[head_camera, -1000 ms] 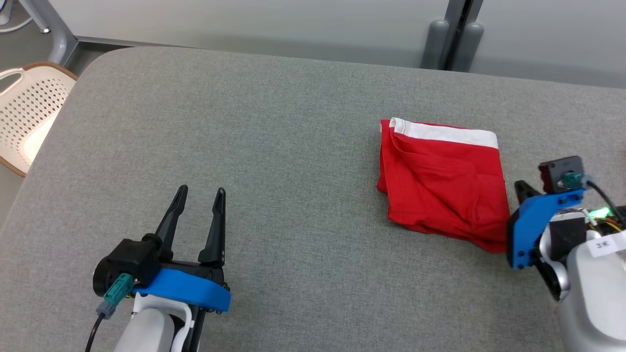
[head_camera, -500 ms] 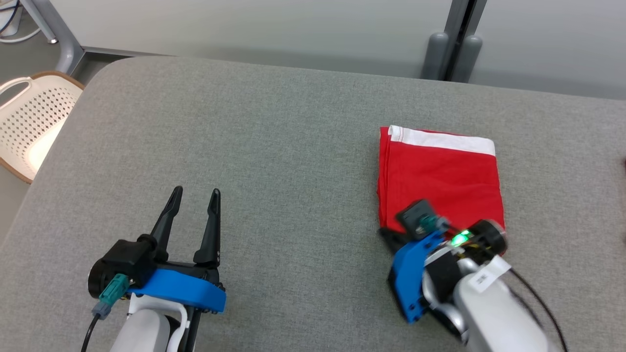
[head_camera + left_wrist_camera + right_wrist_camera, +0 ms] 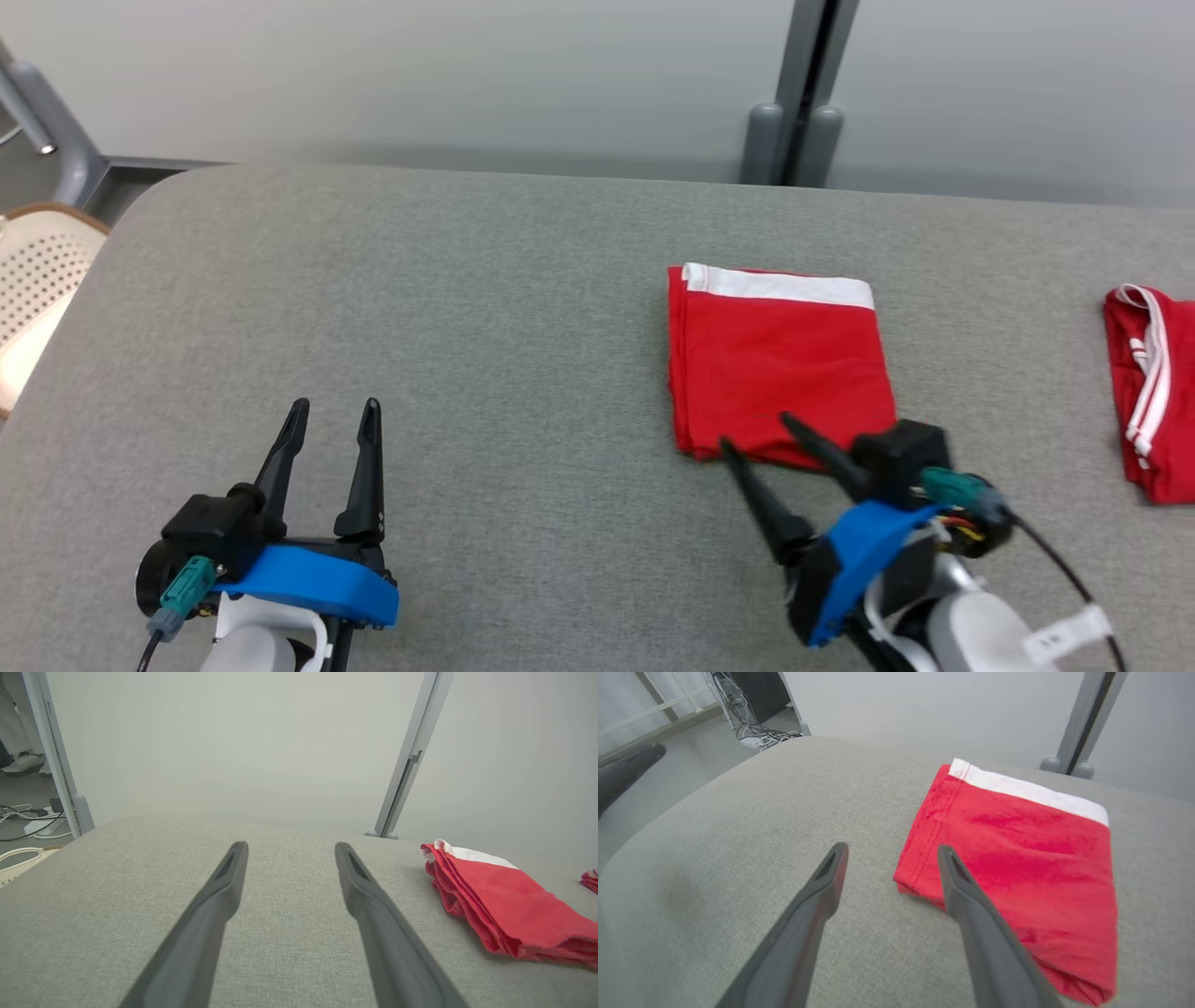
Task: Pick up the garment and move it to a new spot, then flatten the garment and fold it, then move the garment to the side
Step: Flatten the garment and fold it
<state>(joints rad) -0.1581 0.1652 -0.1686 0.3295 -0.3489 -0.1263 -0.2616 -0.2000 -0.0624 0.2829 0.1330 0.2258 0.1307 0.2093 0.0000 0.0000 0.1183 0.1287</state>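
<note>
1. Your right pincer (image 3: pixel 754 434) stands released, tips at the near edge of the folded red garment (image 3: pixel 775 359), which lies just ahead on the counter (image 3: pixel 467 308), its waistband (image 3: pixel 780 285) farthest away.
2. Your left pincer (image 3: pixel 335 406), also released, is well apart; the right is nearer.
3. Two red pieces: a second garment (image 3: pixel 1153 392) lies to the right pincer's right.

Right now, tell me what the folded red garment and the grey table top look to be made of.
The folded red garment looks like soft knit cloth, probably cotton jersey, matte: stitched hem, limp layered edges. The table top looks covered in grey woven fabric, matte, perhaps padded: fine speckled weave, rounded edge.
</note>
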